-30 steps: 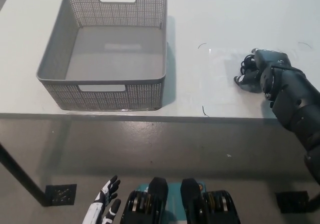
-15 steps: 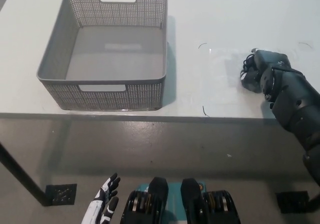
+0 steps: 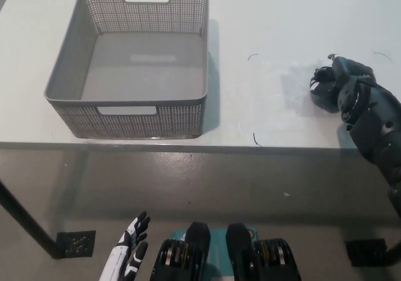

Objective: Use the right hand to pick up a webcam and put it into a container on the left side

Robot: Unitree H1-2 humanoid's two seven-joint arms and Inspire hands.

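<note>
Head view shows the small black webcam (image 3: 321, 84) on the white table (image 3: 269, 30) at far right, with the black right hand (image 3: 341, 84) curled around it. Well apart to the left stands the empty grey perforated plastic basket (image 3: 69, 87); the white left hand (image 3: 128, 256) rests low, fingers spread

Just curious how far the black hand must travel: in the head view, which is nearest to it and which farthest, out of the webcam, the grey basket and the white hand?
1. webcam, at the right hand.
2. basket, upper left on the table.
3. left hand, bottom left, below the table.

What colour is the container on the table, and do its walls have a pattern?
The container is grey, with finely perforated mesh walls, seen in the head view.
</note>
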